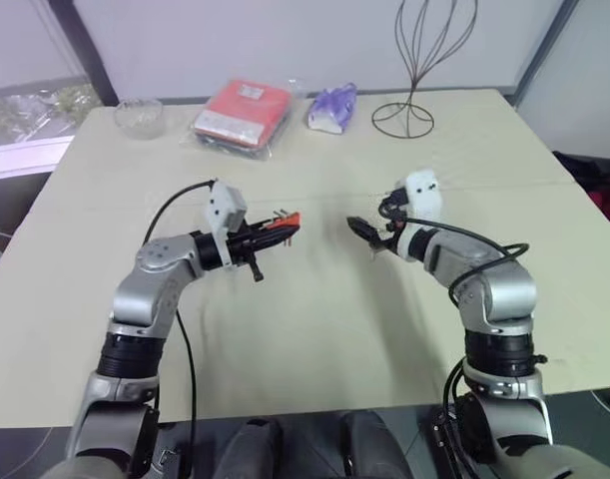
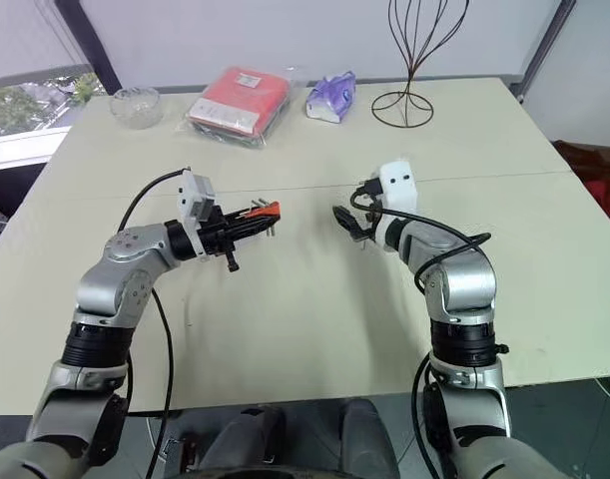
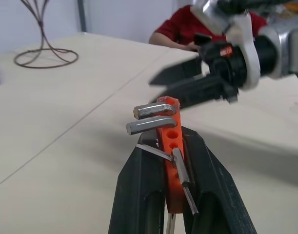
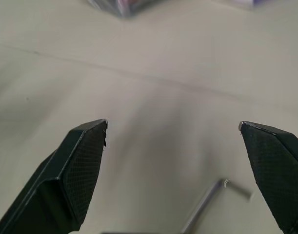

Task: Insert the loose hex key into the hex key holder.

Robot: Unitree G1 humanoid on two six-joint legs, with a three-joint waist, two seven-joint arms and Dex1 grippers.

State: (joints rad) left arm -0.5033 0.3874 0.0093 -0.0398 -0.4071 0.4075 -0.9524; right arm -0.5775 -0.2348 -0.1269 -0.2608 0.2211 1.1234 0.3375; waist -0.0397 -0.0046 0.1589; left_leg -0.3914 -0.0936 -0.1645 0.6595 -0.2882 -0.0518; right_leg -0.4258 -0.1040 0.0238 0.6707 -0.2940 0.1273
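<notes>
The left hand (image 1: 268, 238) is pressed onto the hex key holder (image 3: 171, 146), holding the orange block level above the table (image 1: 314, 329) with its open holes facing up, presumably so a key can be pushed in from that side. Several short keys already jut from it. Opposite, well apart, the right hand (image 4: 175, 146) hangs with its fingers spread wide and nothing between them. Just beneath those fingers the loose hex key (image 4: 207, 202) lies flat on the table, so the insertion is not yet done. Farther back sit a red packet (image 1: 242, 108), a glass bowl (image 1: 139, 116), a purple pack (image 1: 332, 106) and a wire stand (image 1: 409, 70).
</notes>
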